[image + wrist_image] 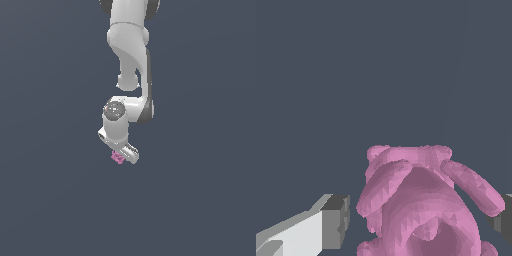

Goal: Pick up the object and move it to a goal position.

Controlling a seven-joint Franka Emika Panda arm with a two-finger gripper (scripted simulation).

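One white arm [131,50], one tool [121,155] and one pink object [118,158] are showing against a plain dark blue-grey ground; nothing else is appearing in either view. The arm is running off the top edge of the exterior view, so its base is cut off. In that view the object is showing only as a tiny pink lump peeking out at the tip of the tool, partly covered by the tool's white body, and its shape is too small to make out there. The wrist view is showing it large: a lumpy, knobbly pink form [421,205] with rounded lobes, running off the picture's edge. The two fingers are only partly showing in the wrist view, one as a white and grey block [331,220] just beside the object, the other as a sliver of grey at the picture's edge on the object's far side. The object is sitting between the fingers, which are standing partly apart; whether they are actually pressing on it cannot be told from these views.
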